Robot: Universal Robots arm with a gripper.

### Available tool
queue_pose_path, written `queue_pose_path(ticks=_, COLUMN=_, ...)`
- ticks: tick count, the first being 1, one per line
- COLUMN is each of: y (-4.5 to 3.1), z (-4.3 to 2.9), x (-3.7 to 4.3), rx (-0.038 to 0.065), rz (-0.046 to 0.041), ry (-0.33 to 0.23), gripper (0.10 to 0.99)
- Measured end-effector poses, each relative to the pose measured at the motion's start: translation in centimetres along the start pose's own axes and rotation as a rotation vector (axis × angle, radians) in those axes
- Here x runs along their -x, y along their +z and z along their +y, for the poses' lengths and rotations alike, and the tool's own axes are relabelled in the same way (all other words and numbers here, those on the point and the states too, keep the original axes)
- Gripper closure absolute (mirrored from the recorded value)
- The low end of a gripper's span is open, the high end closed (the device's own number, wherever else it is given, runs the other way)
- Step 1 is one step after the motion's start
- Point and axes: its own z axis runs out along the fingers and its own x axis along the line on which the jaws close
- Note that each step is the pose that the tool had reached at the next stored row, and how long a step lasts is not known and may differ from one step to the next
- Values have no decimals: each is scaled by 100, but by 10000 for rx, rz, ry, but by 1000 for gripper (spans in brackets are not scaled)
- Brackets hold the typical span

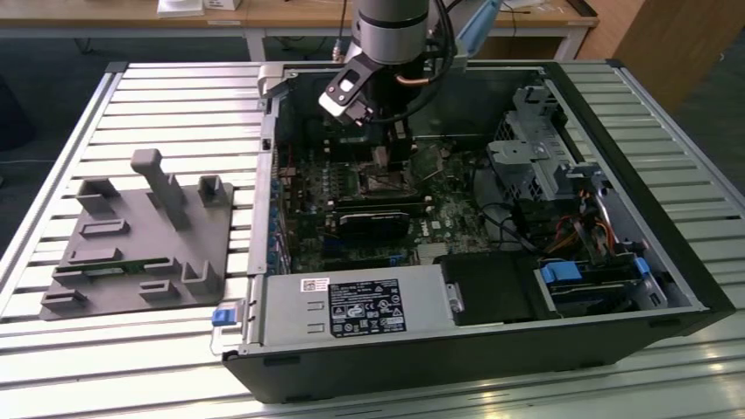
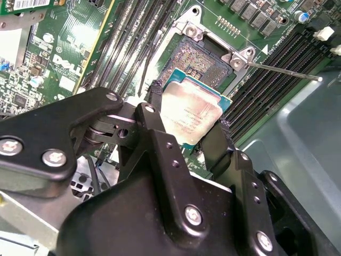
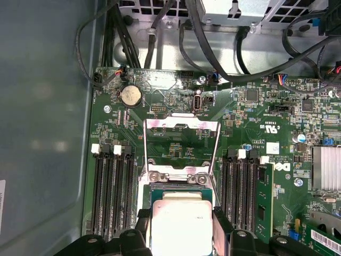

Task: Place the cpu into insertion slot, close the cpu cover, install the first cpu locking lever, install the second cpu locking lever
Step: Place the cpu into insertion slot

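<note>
Cpu (image 2: 193, 114) sits clenched between my fingers (image 2: 218, 144), one black tip on each of two opposite edges, its grey metallic face toward both wrist cameras. It hangs over the near part of the insertion slot (image 2: 205, 56), slightly askew to the slot's silvery rim. The dark pin field lies bare beyond the chip's far edge. I cannot tell whether any edge of the chip already touches the slot.

In the first wrist view the cpu cover (image 3: 181, 124) stands flipped open past the slot's far edge, and green board shows through its square window. A thin locking lever (image 2: 282, 71) sticks out sideways from one corner of the slot, unlatched.

Rows of black memory slots (image 3: 112, 186) flank the slot on both sides of the green circuit board (image 3: 256, 106), and a coin battery (image 3: 130, 96) sits near the board's far edge.

In the exterior view the board lies inside an open computer case (image 1: 466, 367) on the slatted table (image 1: 174, 96). A grey fixture block (image 1: 128, 253) rests beside the case, near the table's edge at the exterior view's left.
</note>
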Motion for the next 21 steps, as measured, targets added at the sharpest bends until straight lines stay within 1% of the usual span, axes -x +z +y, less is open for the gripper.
queue_pose_path(ticks=4, y=-16, z=1, x=0, rx=0, rz=0, ry=0, gripper=545)
queue_pose_path(ticks=8, y=-16, z=1, x=0, rx=0, rz=0, ry=0, gripper=545)
queue_pose_path(ticks=21, y=4, z=-4, x=0, rx=2, rz=2, ry=0, gripper=545)
